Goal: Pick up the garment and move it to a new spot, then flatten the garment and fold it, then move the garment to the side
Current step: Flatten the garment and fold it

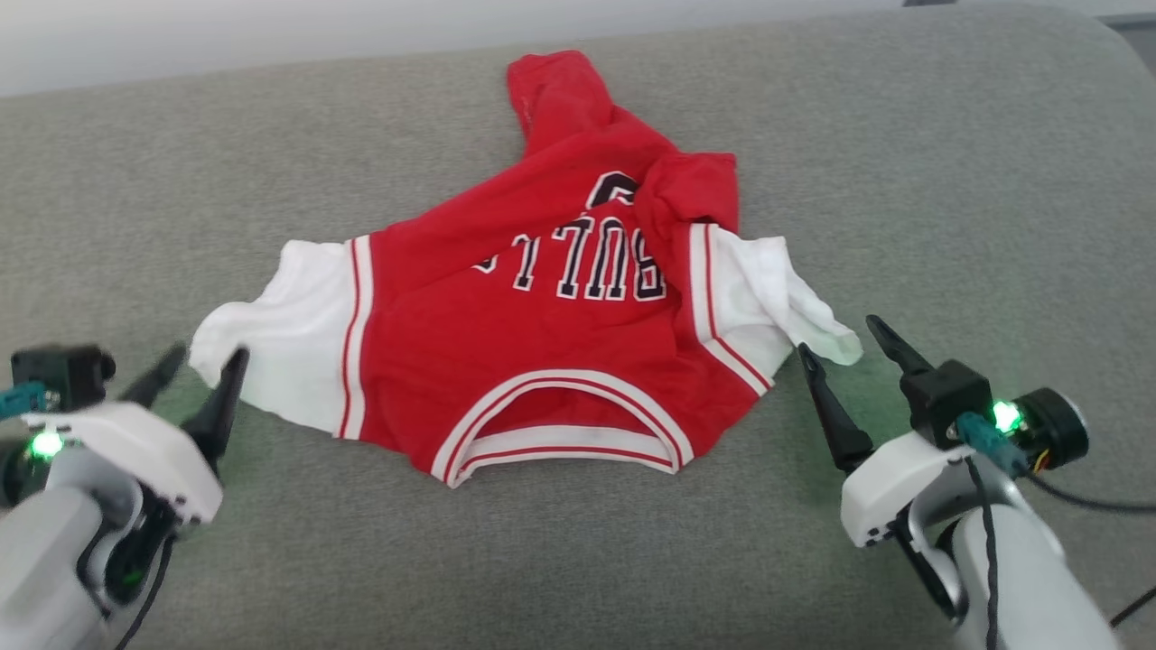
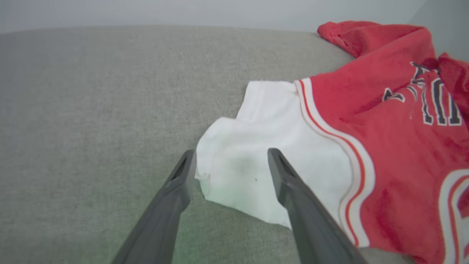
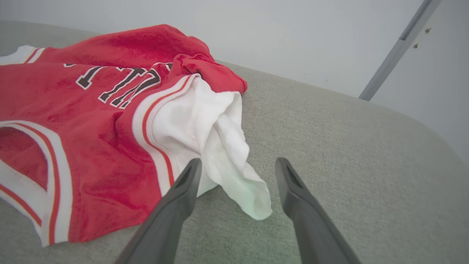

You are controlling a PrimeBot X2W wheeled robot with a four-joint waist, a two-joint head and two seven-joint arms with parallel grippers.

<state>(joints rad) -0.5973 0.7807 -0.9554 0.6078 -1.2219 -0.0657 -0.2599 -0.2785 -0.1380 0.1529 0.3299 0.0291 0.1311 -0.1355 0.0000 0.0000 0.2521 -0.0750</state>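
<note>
garment (image 1: 542, 343) crumpled on grey cushion (image 1: 903, 181) | we see left gripper (image 1: 208, 355) and right gripper (image 1: 838, 336) released, each astride a white sleeve tip | right wrist view adds a grey wall strip (image 3: 399, 47)

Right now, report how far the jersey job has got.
Done: the garment lies spread on the grey cushion. In hand: left gripper and right gripper, both open, straddle the sleeve tips, gripping nothing. Remaining: its far end is bunched, no fold made, not moved aside.
</note>
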